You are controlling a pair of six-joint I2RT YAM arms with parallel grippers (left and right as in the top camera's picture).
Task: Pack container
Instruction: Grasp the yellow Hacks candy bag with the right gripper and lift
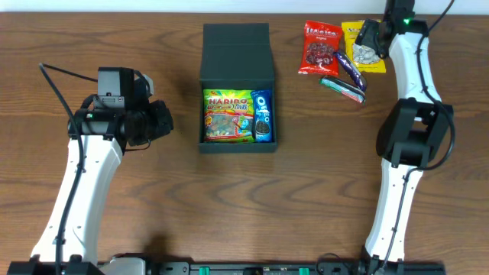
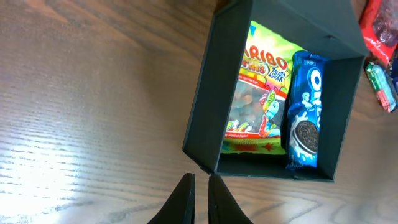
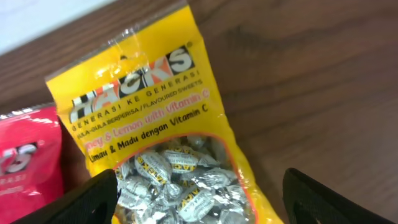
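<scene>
The container (image 1: 237, 53) is a dark box lying open at the table's middle, its lid flap folded back. Inside lie a Haribo packet (image 1: 227, 116) and a blue Oreo packet (image 1: 261, 116). My left gripper (image 1: 164, 121) hovers to the box's left, shut and empty; the left wrist view shows its tips (image 2: 200, 186) close to the container's near corner (image 2: 214, 93). My right gripper (image 1: 367, 42) is open over the yellow Hacks sweets packet (image 3: 149, 124). Its fingers (image 3: 93, 199) straddle the packet's lower part without pinching it.
A red snack packet (image 1: 321, 47) lies left of the yellow one. A purple bar (image 1: 350, 69) and a green bar (image 1: 342, 88) lie just in front of them. Bare wood surrounds the box on the left and front.
</scene>
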